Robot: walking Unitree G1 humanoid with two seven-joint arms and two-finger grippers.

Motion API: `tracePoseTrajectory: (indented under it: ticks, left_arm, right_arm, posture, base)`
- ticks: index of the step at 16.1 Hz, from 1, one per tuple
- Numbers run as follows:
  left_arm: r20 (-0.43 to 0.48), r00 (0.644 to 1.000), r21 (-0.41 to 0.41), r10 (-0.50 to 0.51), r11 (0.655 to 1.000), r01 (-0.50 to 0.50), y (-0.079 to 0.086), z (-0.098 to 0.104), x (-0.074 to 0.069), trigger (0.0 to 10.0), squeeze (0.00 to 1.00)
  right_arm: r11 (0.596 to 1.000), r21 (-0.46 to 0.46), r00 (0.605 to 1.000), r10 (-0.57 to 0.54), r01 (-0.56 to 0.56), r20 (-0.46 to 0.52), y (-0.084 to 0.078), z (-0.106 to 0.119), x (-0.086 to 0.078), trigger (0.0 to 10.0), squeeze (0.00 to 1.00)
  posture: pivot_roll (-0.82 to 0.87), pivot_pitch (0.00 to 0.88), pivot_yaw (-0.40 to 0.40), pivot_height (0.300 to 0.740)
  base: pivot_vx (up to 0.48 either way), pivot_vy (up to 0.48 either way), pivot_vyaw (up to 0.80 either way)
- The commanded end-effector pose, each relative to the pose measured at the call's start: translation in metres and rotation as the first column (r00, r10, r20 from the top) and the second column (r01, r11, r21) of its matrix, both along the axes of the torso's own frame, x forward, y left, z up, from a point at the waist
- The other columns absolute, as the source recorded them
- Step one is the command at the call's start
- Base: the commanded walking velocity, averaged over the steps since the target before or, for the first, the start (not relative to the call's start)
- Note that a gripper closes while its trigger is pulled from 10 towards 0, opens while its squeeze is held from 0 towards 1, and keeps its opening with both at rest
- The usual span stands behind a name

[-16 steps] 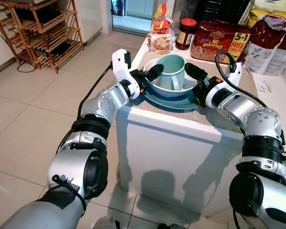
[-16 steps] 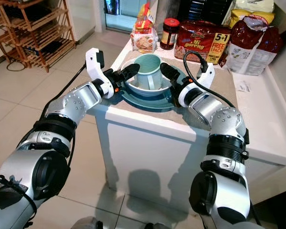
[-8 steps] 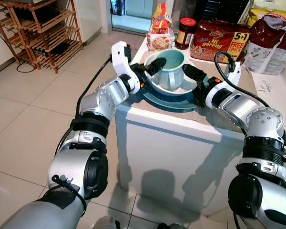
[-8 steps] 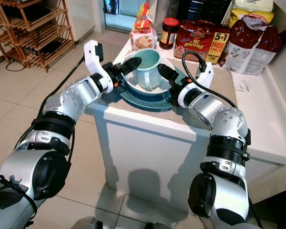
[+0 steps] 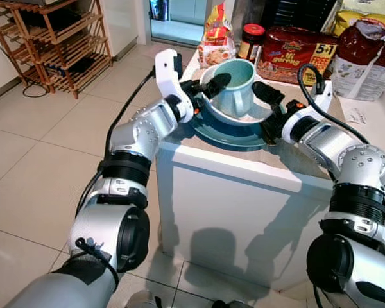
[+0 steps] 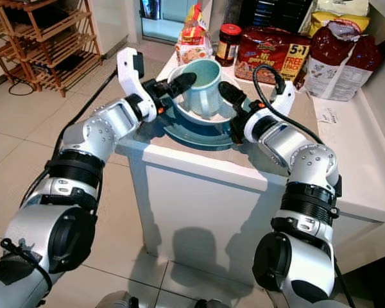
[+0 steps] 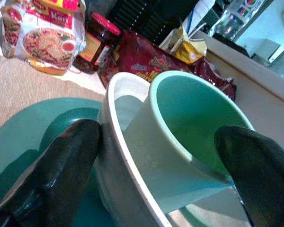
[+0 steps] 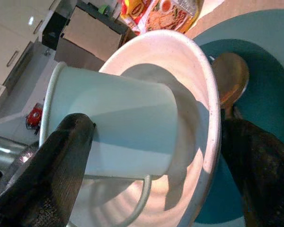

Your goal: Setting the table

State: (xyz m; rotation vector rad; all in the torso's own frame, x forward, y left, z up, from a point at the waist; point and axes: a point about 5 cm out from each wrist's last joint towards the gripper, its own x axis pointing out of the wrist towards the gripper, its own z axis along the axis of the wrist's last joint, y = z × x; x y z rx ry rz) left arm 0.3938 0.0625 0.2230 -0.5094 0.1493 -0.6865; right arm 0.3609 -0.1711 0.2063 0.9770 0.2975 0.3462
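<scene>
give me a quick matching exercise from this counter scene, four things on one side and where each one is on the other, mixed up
Things:
1. mug
2. bowl
3. plate
4. jar

Places:
A. flat on the counter mat, beneath the bowl
B. at the back of the counter, between the noodle packets
C. standing inside the bowl
D. raised off the plate between the left gripper and right gripper

Pairs: 1-C, 2-D, 3-A, 4-B
</scene>
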Motion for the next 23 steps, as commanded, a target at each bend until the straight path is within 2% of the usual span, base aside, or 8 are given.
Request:
tracePoseTrajectory:
  ticks: [1, 6, 10, 20, 23]
  left_arm:
    - [-0.014, 0.996, 0.035, -0.087, 0.996, 0.088, -0.025, -0.002, -0.008, 10.0, 0.0]
    - [0.022, 0.996, 0.061, -0.082, 0.995, 0.081, -0.028, 0.002, -0.009, 10.0, 0.0]
    - [0.033, 0.996, 0.042, -0.087, 0.995, 0.086, -0.029, 0.006, -0.01, 10.0, 0.0]
    - [0.048, 0.996, 0.041, -0.081, 0.996, 0.079, -0.027, 0.013, -0.008, 10.0, 0.0]
    - [0.064, 0.996, 0.024, -0.063, 0.998, 0.062, -0.025, 0.022, -0.005, 10.0, 0.0]
  right_arm:
    - [0.998, 0.026, 0.994, 0.059, -0.062, 0.095, 0.012, 0.025, -0.001, 10.0, 0.0]
    - [0.999, 0.006, 0.992, 0.037, -0.038, 0.119, 0.005, 0.033, -0.006, 10.0, 0.0]
    - [1.0, 0.007, 0.991, 0.017, -0.019, 0.131, 0.001, 0.037, -0.01, 10.0, 0.0]
    - [1.0, 0.022, 0.993, 0.013, -0.016, 0.117, 0.006, 0.034, -0.013, 10.0, 0.0]
    - [1.0, 0.025, 0.993, 0.01, -0.013, 0.119, 0.005, 0.034, -0.013, 10.0, 0.0]
  posture:
    - [0.07, 0.0, -0.047, 0.74]
    - [0.06, 0.0, -0.042, 0.74]
    - [0.06, 0.0, -0.042, 0.74]
    - [0.06, 0.0, -0.043, 0.74]
    - [0.06, 0.0, -0.042, 0.74]
  base:
    - [0.0, 0.0, 0.0]
    - [0.0, 0.0, 0.0]
    - [0.0, 0.0, 0.0]
    - [0.0, -0.338, 0.0]
    - [0.0, 0.0, 0.0]
